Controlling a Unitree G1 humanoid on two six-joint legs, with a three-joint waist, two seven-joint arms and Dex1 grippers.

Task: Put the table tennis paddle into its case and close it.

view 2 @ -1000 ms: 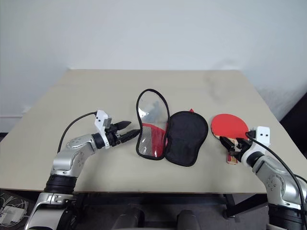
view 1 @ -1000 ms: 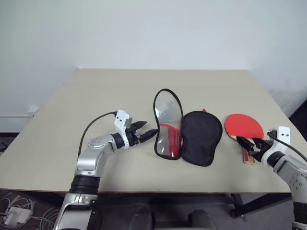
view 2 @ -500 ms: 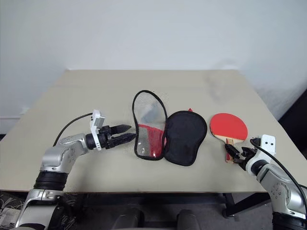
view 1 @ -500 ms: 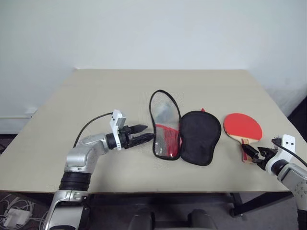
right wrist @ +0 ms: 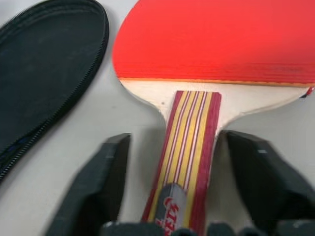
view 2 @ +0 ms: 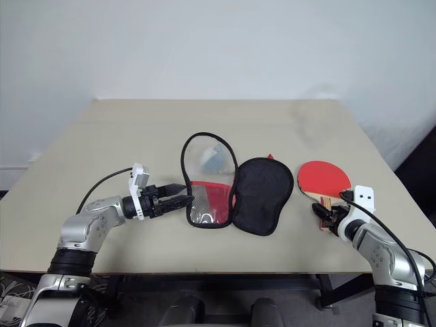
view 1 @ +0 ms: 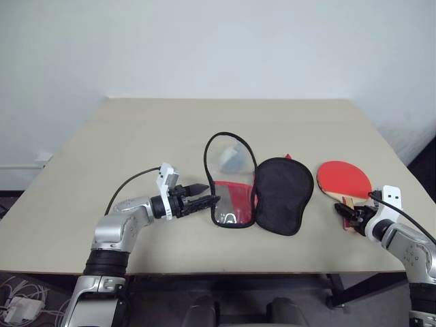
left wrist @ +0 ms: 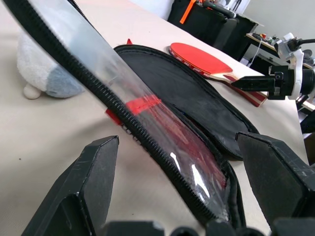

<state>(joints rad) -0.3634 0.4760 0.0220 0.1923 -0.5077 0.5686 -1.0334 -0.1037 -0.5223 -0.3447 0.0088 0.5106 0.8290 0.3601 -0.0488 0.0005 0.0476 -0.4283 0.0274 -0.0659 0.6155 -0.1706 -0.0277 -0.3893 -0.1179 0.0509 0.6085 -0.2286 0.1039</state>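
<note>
Right wrist view: paddle handle (right wrist: 189,147) stripes.

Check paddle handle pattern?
Table tennis paddle handle: red and yellow lengthwise stripes; clearest in right wrist view.

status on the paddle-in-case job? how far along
Early. Done: the case lies unzipped on the table, clear flap raised, black half flat. In hand: the right gripper straddles the table tennis paddle handle, fingers either side with a gap showing, paddle flat on the table; the left gripper stands open at the raised flap's edge. Left: grasp and lift the paddle, slide it in, zip shut.
</note>
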